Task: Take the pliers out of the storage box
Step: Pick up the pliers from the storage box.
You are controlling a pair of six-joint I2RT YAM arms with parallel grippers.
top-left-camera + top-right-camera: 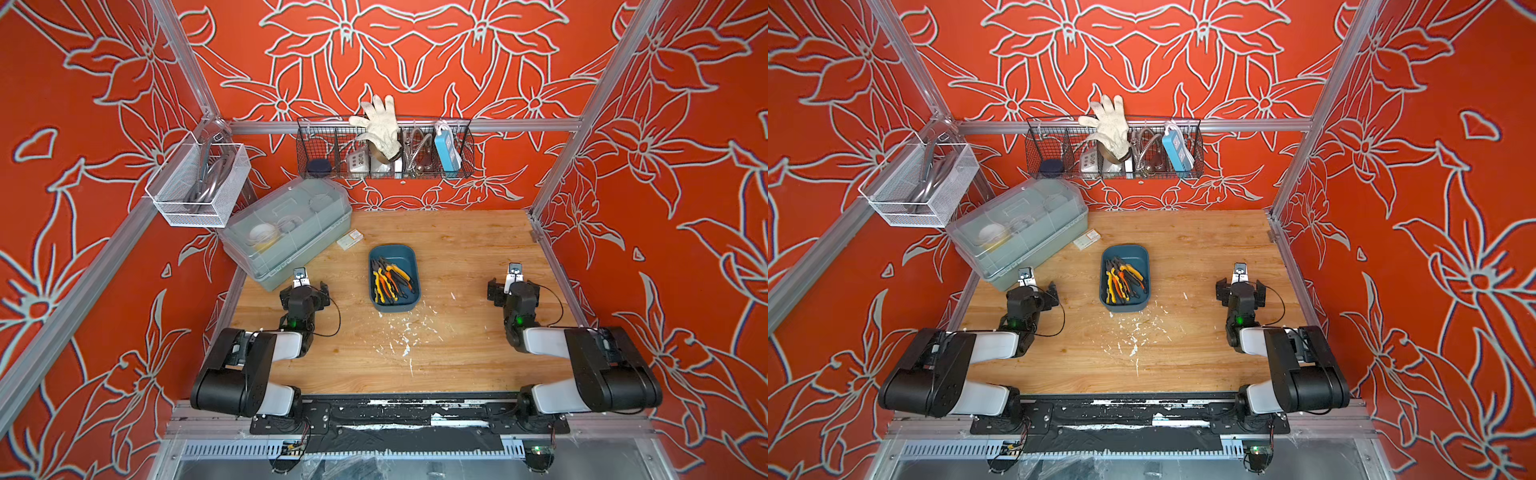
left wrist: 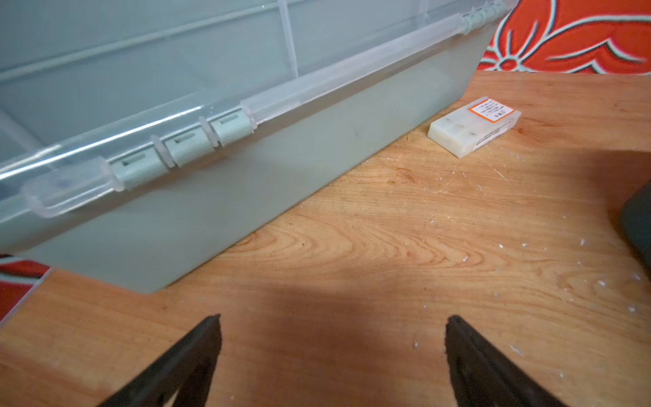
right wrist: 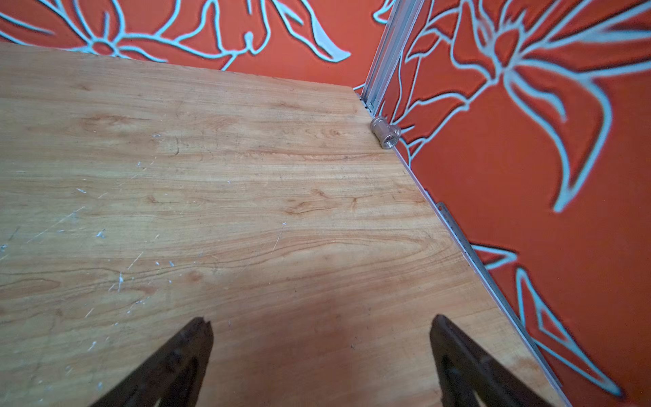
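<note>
nothing of the task is done yet, judging by how things lie: every one of the pliers that can be seen is inside the tub, none is on the wood, and both arms sit folded back near their bases.

the left gripper (image 2: pixel 333 319) hangs low over the table (image 2: pixel 387 218) with its jaws spread wide and nothing between them. straight ahead of it, close, is the long wall of a translucent grey container (image 2: pixel 246 176), and further ahead, off to its right, a small white case (image 2: pixel 473 125) with an orange label lies flat on the wood.

the storage box (image 1: pixel 392 308) stands between the two grippers, to the right of the left one and to the left of the right one, slightly forward of both and clear of each. it is a shallow dark teal tub with rounded corners and no lid. the pliers (image 1: pixel 390 282) lie in a loose overlapping heap along most of its length, dark jaws pointing away from the robot, handles yellow-and-black and orange-and-black. they cross one another, so the count is hard to read from above.

the right gripper (image 3: pixel 320 319) is likewise spread wide and empty, over bare wood. ahead of it and to its right, a small metal fitting (image 3: pixel 385 133) rests against the side wall.

what is left is the whole job: reach in, pinch one tool, lift it clear of the rim, set it down, and repeat. the tangle will likely make the first pick awkward.
</note>
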